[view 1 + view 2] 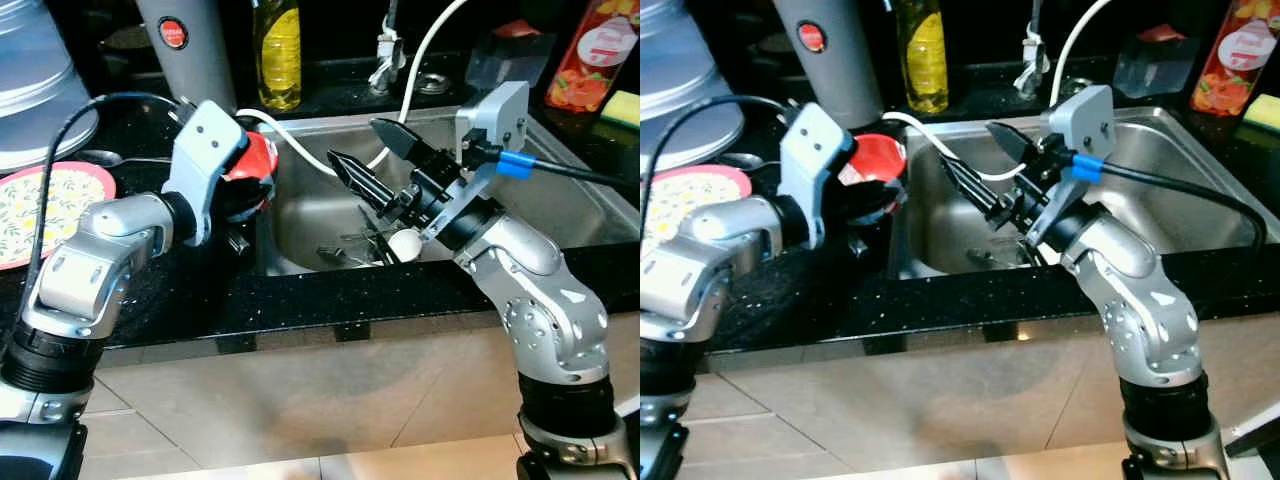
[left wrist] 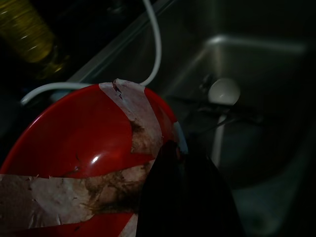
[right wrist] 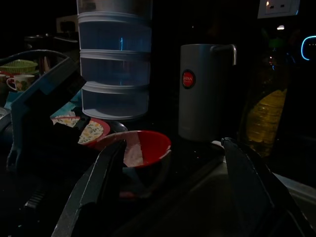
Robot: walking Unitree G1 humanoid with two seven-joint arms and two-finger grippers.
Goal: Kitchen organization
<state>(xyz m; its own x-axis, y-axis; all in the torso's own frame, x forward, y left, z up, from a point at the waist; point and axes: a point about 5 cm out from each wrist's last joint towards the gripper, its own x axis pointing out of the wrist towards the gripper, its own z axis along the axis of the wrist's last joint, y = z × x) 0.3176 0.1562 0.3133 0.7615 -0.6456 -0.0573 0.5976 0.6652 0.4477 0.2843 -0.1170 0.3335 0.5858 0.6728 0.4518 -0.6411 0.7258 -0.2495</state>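
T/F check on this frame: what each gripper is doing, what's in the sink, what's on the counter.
1. The left gripper grips the rim of the red bowl. True.
2. The right gripper is shut on a spoon. False: its fingers are spread and hold nothing, above the sink.
3. The red bowl lies in the sink basin. False: it is held at the sink's left edge, over the black counter.
4. A bottle of yellow liquid stands behind the sink. True.
5. Utensils lie in the sink. True.

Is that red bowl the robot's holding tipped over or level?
Tipped. The red bowl, pinched at its rim by the left gripper, leans toward the sink, and its taped inside shows no contents.
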